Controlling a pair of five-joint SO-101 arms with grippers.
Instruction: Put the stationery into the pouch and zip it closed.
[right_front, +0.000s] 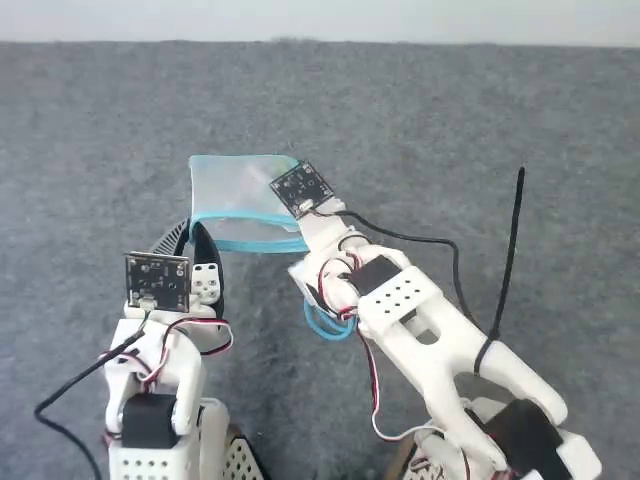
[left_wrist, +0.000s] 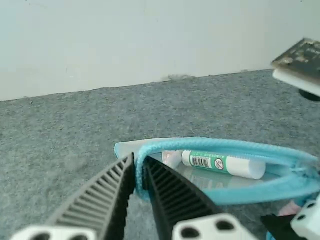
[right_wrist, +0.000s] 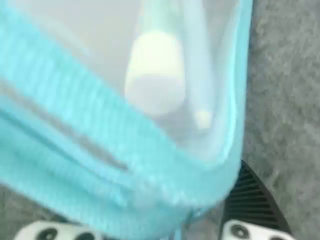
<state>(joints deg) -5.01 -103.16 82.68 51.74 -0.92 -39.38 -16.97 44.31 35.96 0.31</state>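
The translucent pouch (right_front: 240, 195) with light blue trim lies on the grey mat between the two arms. Its mouth gapes in the left wrist view, where a white glue stick (left_wrist: 222, 164) with a green label lies inside. My left gripper (left_wrist: 138, 167) is shut on the blue rim of the pouch (left_wrist: 165, 146) at its near left corner (right_front: 203, 250). My right gripper (right_wrist: 145, 200) is at the pouch's near right end, open, with the blue zipper edge (right_wrist: 100, 150) between its jaws and one black finger (right_wrist: 248, 195) beside it. The glue stick's white end (right_wrist: 155, 70) shows through the wall.
A light blue loop (right_front: 328, 325) lies on the mat under the right arm. A black cable (right_front: 510, 250) rises at the right. The right arm's camera board (left_wrist: 300, 62) hangs over the pouch's end. Grey mat (right_front: 450, 120) stretches to a pale wall.
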